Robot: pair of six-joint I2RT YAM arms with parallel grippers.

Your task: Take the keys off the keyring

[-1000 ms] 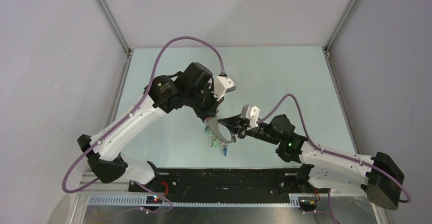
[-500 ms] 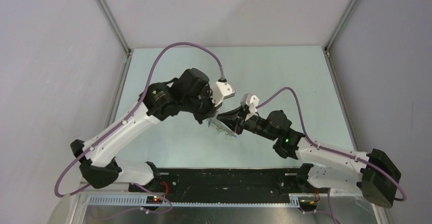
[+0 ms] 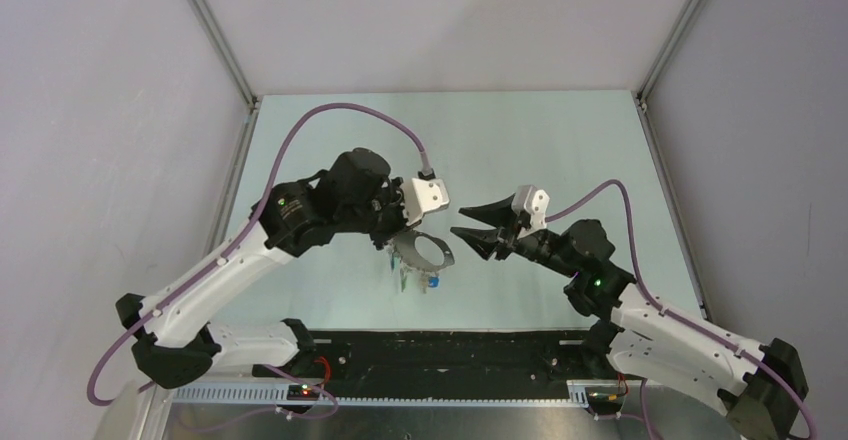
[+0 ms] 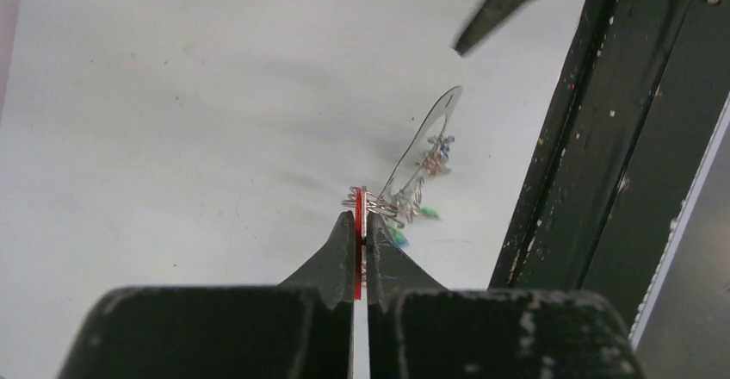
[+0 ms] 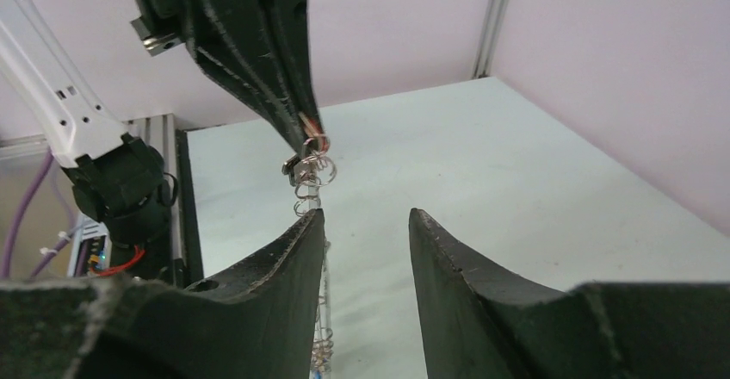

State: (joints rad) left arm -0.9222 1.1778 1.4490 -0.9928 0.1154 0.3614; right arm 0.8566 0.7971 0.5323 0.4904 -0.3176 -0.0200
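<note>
Gripping a red key [image 4: 358, 267], left tool [image 4: 360, 217] clenched, keyring [image 4: 443, 110] dangling below; right tool [image 5: 366, 214] half-parted, touching nothing.

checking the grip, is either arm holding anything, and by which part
Left jaws pinch a key's flat red plastic head; the thin grey metal keyring hangs from it. Right jaws open, empty.

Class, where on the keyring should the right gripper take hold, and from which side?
Probably the bare arc of the keyring, away from the keys, entering from the right: the left gripper, shut on a red key head, dangles it edge-on towards the open right gripper.
</note>
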